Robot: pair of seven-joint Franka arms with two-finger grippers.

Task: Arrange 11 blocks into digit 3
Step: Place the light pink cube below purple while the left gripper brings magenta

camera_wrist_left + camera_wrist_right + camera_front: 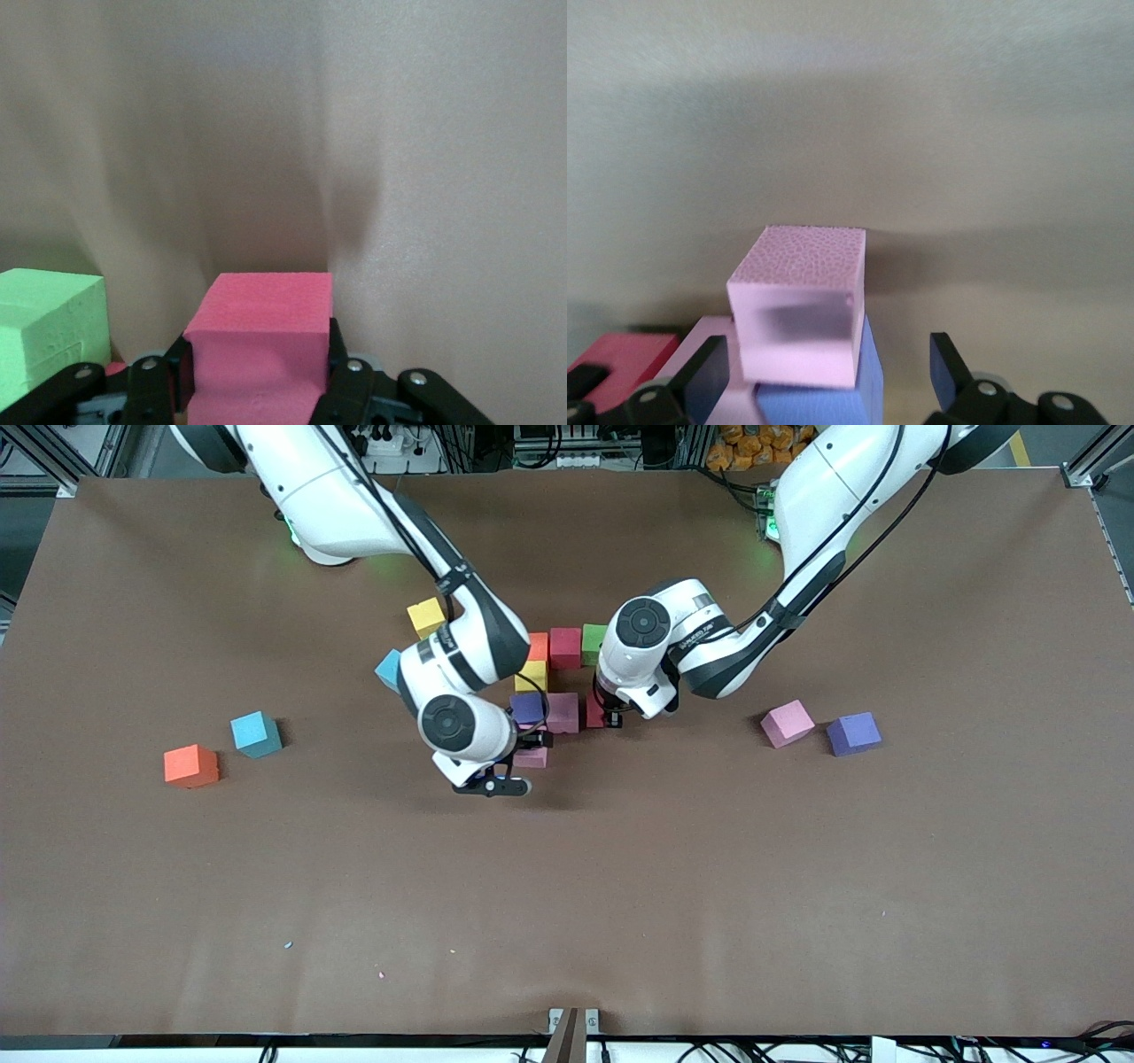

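In the middle of the table the blocks form a partial figure: orange (538,645), red (565,646) and green (593,640) in a row, with yellow (532,676), purple (527,708) and pink (563,713) nearer the camera. My left gripper (609,718) is shut on a red block (592,710) beside that pink one. This held red block (261,323) sits squeezed between the fingers, the green block (49,328) close by. My right gripper (530,744) stands open around a pale pink block (532,759). That pink block (799,310) touches the purple one (833,398), apart from both fingers.
Loose blocks lie around: yellow (426,616) and a blue one (388,669) half hidden by the right arm, teal (255,733) and orange (190,766) toward the right arm's end, pink (787,723) and purple (853,733) toward the left arm's end.
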